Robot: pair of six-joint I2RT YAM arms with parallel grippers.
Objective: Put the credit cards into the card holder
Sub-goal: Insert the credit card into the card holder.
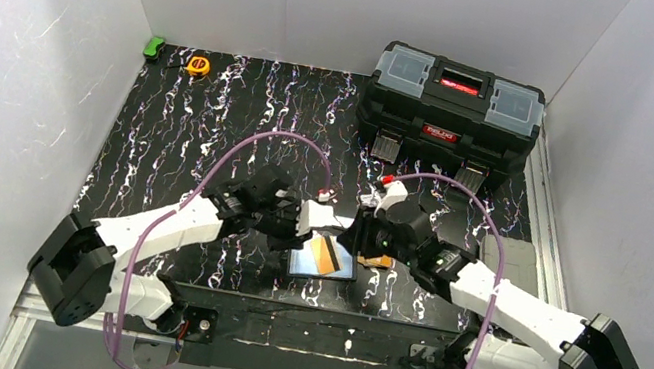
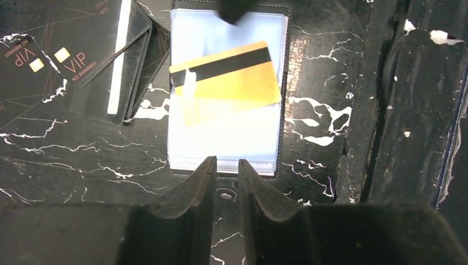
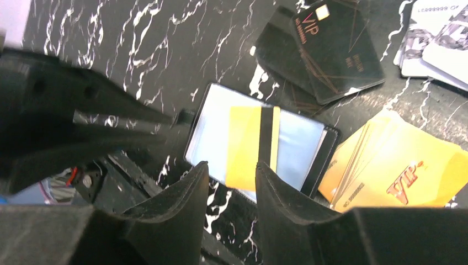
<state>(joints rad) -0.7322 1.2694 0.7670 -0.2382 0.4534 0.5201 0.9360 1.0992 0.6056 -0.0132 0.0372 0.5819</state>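
At middle of table's (image 1: 177,148) near edge, card holder (image 2: 223,141) open, yellow credit card (image 2: 234,83) askew on it; left gripper (image 2: 226,171) narrowly open at clasp tab (image 2: 226,195); right gripper (image 3: 232,179) half-open, empty, above card

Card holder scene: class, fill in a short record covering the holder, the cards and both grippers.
card holder: open flat, clear sleeves facing up
yellow card: lying tilted across the sleeves, black stripe up
black VIP cards: stacked beside the holder
yellow VIP cards: stack beside the holder
left gripper: jaws narrow at the holder's edge, grip unclear
right gripper: open, empty, above the holder
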